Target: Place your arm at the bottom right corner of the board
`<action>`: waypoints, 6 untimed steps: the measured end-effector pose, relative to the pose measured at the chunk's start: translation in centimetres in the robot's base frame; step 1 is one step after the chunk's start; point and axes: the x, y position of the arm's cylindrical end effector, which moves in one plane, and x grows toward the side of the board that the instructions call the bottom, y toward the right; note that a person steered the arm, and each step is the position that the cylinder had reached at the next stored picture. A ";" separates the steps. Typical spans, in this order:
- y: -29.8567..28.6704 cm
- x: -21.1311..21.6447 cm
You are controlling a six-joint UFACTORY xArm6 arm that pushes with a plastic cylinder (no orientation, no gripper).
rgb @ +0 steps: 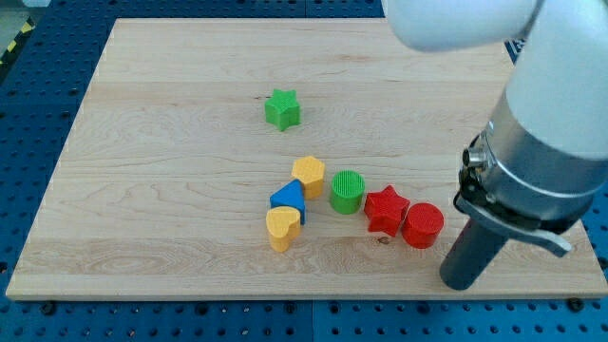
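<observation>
Our tip (464, 282) rests low on the board (171, 190), in its near right part, just short of the near edge and a little in from the right edge. We judge the task close to done: the corner itself lies slightly further right and nearer, so a short slide that way would settle it. The rod is stiff and dark, and there is nothing to take hold of here; the arm carries no hand, so there is no clenching or releasing to report. The move is only a matter of placing the tip, and the wooden surface looks smooth enough for it to glide.

Just left of the tip stands the red cylinder (423, 225), near but apart from it, and touching that on its left is the red star (386, 210). Further left come the green cylinder (347, 191), then a tight cluster: a yellow block (309, 176), with a blue block (288, 199) and a yellow heart (282, 228) nearer to us. The green star (282, 109) sits alone, well apart, toward the far side.

All the blocks look small and light and would shift at a touch; heading right and near keeps the tip away from them. No containers are on the surface.
</observation>
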 end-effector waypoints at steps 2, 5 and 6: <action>-0.7 0.2; -1.7 0.1; 2.7 0.1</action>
